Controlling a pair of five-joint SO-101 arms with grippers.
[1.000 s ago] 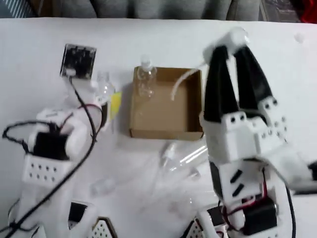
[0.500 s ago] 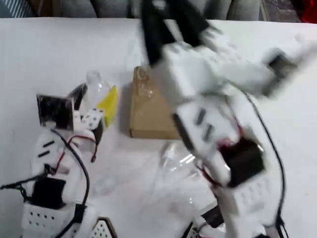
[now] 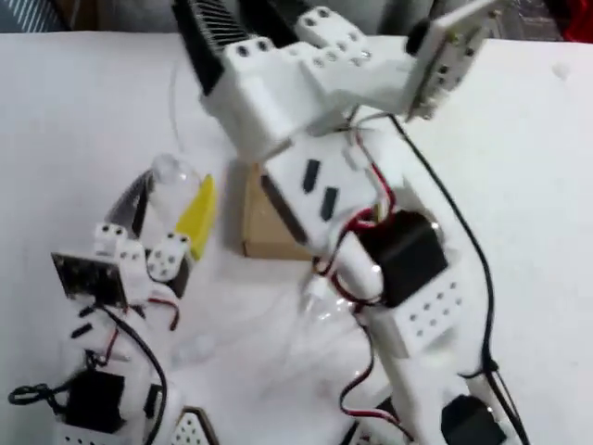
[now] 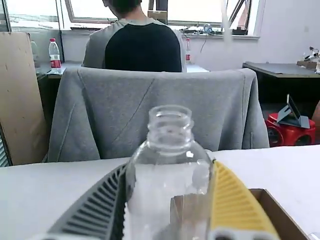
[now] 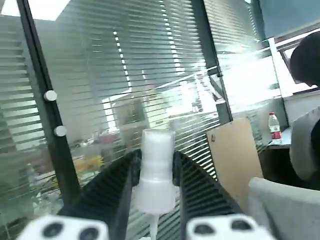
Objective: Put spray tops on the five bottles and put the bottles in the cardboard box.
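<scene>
Carefully now: the left gripper (image 4: 169,172) clamps the open-necked clear bottle (image 4: 170,135) upright, just left of the cardboard box (image 3: 262,234). The right gripper (image 5: 156,161), closed on a white spray top (image 5: 156,180), should lower its tube straight into the neck.

The bottle (image 4: 170,165) stands upright between the left gripper's (image 3: 170,192) fingers, with the cardboard box (image 3: 264,227) on the table (image 3: 74,93) just to that gripper's right. The spray top (image 5: 156,175) sits between the right gripper's (image 5: 156,159) fingers, high above the table.
</scene>
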